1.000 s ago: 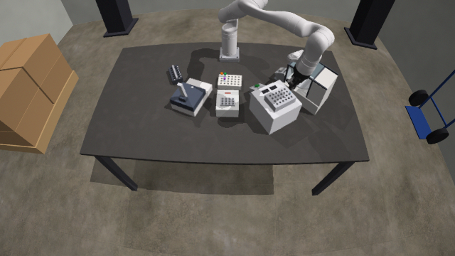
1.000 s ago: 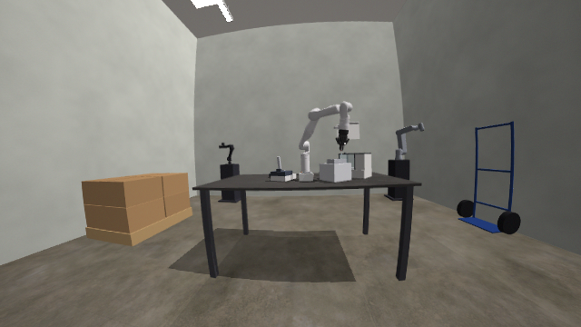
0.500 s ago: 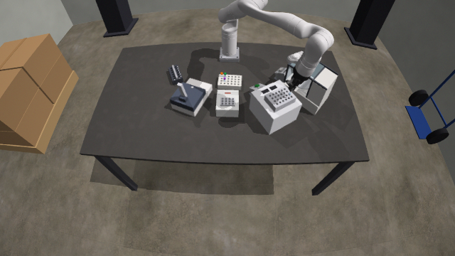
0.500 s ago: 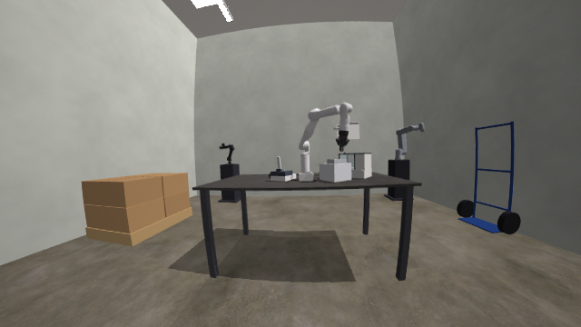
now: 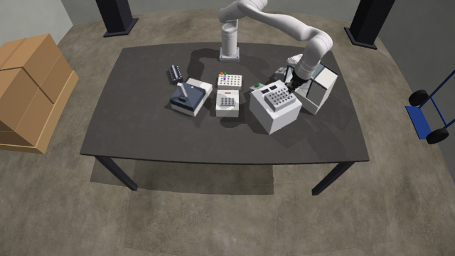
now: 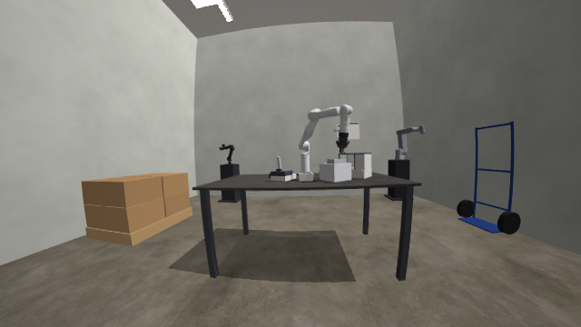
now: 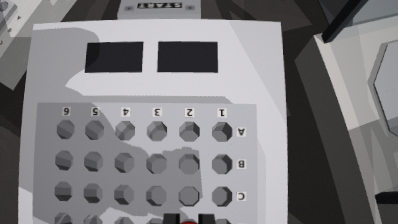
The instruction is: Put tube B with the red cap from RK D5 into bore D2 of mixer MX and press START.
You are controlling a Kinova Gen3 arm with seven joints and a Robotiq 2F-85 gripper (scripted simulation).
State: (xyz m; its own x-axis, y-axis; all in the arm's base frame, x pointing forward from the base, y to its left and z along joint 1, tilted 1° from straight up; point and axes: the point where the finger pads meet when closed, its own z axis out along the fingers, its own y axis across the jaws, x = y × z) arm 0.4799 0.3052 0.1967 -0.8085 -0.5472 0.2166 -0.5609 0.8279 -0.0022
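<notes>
Red-capped tube B (image 7: 189, 221) shows only as a sliver of cap at the lower edge of the wrist view, pinched between the two dark fingertips. The jaws (image 5: 292, 89) are drawn nearly together and clamped on it just under the cap. It should handle as a light, stiff, smooth plastic tube. It is likely to slip or tilt if nudged sideways, so this high hold on the neck suits a straight push down.

Directly beneath the jaws lies the bore block of the mixer MX (image 7: 150, 85). The cap lines up with column 2, and rows C, B and A run away ahead of the jaws, so the bore below is probably D2, though row D is cut off by the frame edge. Every bore that shows is vacant. Farther ahead of the jaws come two dark panels, then the START key (image 7: 159, 6). Off to one side stands the glass-walled balance (image 5: 321, 83) on the table (image 5: 142, 124).
</notes>
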